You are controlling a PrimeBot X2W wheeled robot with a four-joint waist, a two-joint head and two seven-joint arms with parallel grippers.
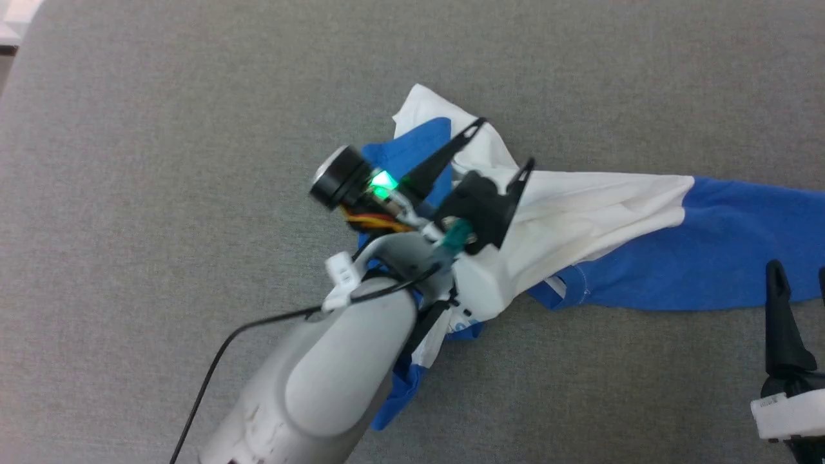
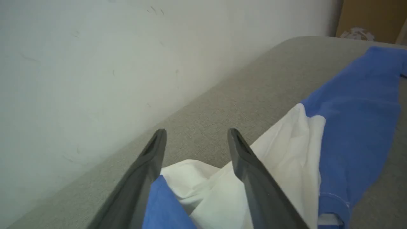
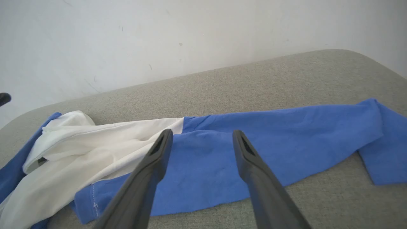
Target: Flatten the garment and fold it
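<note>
Shirt (image 1: 599,212) lies crumpled on the grey padded surface (image 1: 193,129), its white body bunched at centre and one blue sleeve stretched toward three o'clock in the head view. The left gripper (image 1: 506,142) hangs over the white bunch, fingers apart and holding nothing. The right gripper (image 1: 798,283), at four o'clock near the sleeve, is spread too and empty.

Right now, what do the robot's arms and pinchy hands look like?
The left forearm is smooth, rounded and pale grey, with a thin black cable trailing off it and a white clip. A round black camera glows with a green light. The left gripper and right gripper each have two long, pointed dark fingers on a white base.
</note>
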